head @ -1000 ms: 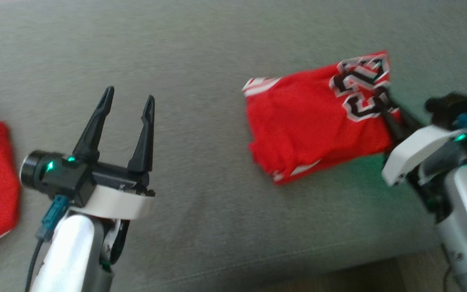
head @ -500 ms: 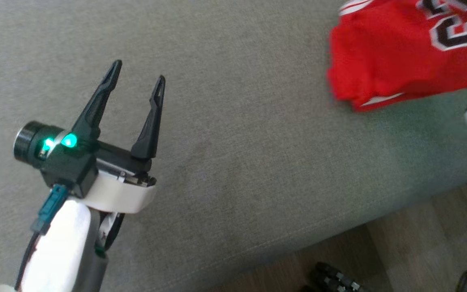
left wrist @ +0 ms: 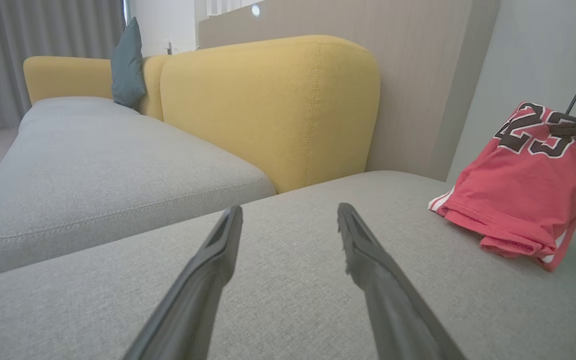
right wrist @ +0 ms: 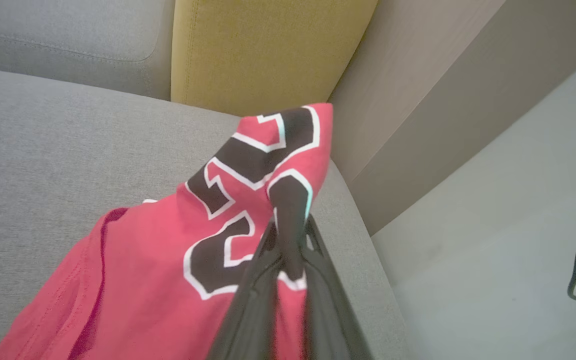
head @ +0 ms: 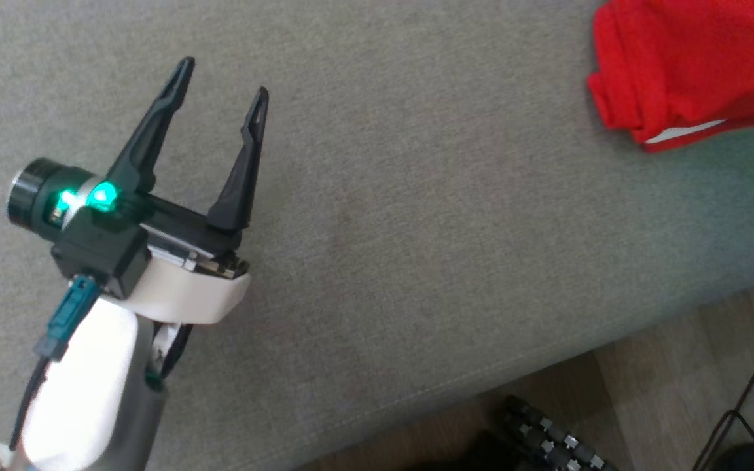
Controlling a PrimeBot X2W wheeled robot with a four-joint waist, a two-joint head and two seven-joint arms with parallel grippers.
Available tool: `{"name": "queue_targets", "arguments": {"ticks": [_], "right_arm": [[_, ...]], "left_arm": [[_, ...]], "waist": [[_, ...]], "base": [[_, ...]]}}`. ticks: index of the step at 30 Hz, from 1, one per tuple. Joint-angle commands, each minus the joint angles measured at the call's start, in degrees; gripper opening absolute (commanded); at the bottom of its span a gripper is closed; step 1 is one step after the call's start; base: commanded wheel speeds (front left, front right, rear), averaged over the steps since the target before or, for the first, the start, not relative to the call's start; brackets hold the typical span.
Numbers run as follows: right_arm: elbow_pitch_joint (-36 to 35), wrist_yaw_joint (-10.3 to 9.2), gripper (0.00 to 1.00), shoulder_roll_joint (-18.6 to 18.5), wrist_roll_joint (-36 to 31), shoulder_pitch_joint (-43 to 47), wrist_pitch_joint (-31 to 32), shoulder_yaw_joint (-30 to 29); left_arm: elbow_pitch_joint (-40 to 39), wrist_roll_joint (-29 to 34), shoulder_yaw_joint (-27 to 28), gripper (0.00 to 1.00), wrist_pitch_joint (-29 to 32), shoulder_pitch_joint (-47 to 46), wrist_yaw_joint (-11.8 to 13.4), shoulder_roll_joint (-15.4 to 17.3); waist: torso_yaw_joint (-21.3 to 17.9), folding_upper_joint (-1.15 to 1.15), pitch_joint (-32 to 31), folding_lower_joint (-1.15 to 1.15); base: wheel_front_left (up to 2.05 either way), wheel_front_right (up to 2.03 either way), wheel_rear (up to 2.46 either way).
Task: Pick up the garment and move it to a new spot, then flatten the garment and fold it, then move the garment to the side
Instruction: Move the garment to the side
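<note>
Pinching the jersey point(right wrist: 158, 270) by a fold at its numbered edge, the right gripper point(right wrist: 290, 227) has both fingers pressed together on the cloth, with a black strip of the print squeezed between the tips. That grip lifts the numbered corner into a peak while the rest of the red bundle sags down onto the grey seat point(head: 416, 229). A hold at one edge like this suits dragging or carrying a folded piece without opening its layers, so I judge this to be the last step, shifting the jersey aside. It sits at the seat's far right end, near the yellow backrest point(left wrist: 268, 110) and close to the wall point(right wrist: 468, 75). In the left wrist view it shows as a neat stack of folds with the white trim at its lower edge.

The left gripper point(head: 222, 77) has its fingers well apart and holds nothing. It hangs over bare cushion, well apart from the jersey, most likely parked out of the way so that one arm alone does the move.

As for pose, the right wrist looks down along its fingers at a slant, aimed toward the seat's corner and the wall beyond. The left fingers point up the head view and lean a little to the right. Behind them a green light glows on the dark wrist block, and the pale forearm point(head: 89, 386) rises from the lower left. Its own camera looks almost level along the cushion, so that hand seems held low above the seat.
</note>
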Motion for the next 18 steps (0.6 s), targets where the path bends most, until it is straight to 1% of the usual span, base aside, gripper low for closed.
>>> {"name": "queue_targets", "arguments": {"ticks": [1,4,5,6,7,9,10,11,12,16,18], "right_arm": [[-1.57,-0.04,0.0,-1.02,-1.13,-1.48,-0.94,-0.51],[0.39,-0.04,0.0,-0.43,-4.24,-3.07,-2.2,-0.84],[1.01,-0.04,0.06,-0.13,-5.08,-3.71,-2.95,-0.83],[1.88,-0.04,0.22,0.21,-6.2,-4.21,-3.27,-1.0],[2.72,-0.04,0.36,0.55,-7.24,-4.66,-3.57,-1.25],[4.38,-0.04,0.4,1.0,-9.05,-5.53,-4.75,-2.09],[5.46,-0.04,0.51,1.22,-10.0,-5.76,-4.94,-2.83],[6.27,-0.04,0.94,1.34,-11.08,-5.92,-5.29,-3.55],[7.12,-0.04,1.0,1.64,-12.16,-6.01,-5.57,-4.56],[9.09,-0.04,1.0,3.47,-14.85,-5.52,-7.46,-8.48],[9.52,-0.04,1.0,4.3,-15.12,-4.84,-9.24,-9.67]], "left_arm": [[-2.07,0.07,2.04,1.0,0.17,-1.58,-0.17,1.33],[-2.02,-0.09,2.03,1.0,0.18,-2.11,-0.24,1.53],[-1.99,-0.16,2.01,1.0,0.17,-2.29,-0.25,1.54],[-1.93,-0.2,1.97,1.0,0.13,-2.45,-0.27,1.56],[-1.87,-0.24,1.9,1.0,0.08,-2.63,-0.3,1.57],[-1.69,-0.42,1.81,1.0,-0.02,-3.05,-0.39,1.56],[-1.52,-0.58,1.78,1.0,-0.08,-3.26,-0.41,1.47],[-1.34,-0.73,1.75,1.0,-0.15,-3.48,-0.43,1.37],[-1.16,-0.86,1.83,1.0,-0.24,-3.7,-0.38,1.29],[-0.27,-1.48,2.1,1.0,-0.6,-3.82,-0.11,0.85],[0.36,-1.69,2.29,1.0,-0.76,-3.51,0.09,0.73]], "waist": [[0.37,0.0,1.12,-0.01],[0.54,0.0,2.47,-0.01],[0.6,0.0,2.87,-0.01],[0.67,0.0,3.13,-0.01],[0.79,0.0,3.39,-0.01],[1.12,0.0,3.83,-0.01],[1.39,0.0,3.95,-0.01],[1.68,0.0,4.06,-0.01],[1.91,0.0,4.1,-0.01],[2.96,0.0,3.61,-0.01],[3.48,0.0,2.88,-0.01]], "base": [[0.0,0.0,0.0],[0.0,0.0,0.0],[0.0,0.0,0.0],[0.0,0.0,0.0],[0.0,0.0,0.0],[0.0,0.0,0.0],[0.0,0.0,0.0],[0.0,0.0,0.0],[0.0,0.0,0.0],[0.0,0.0,0.0],[0.0,0.0,0.0]]}}
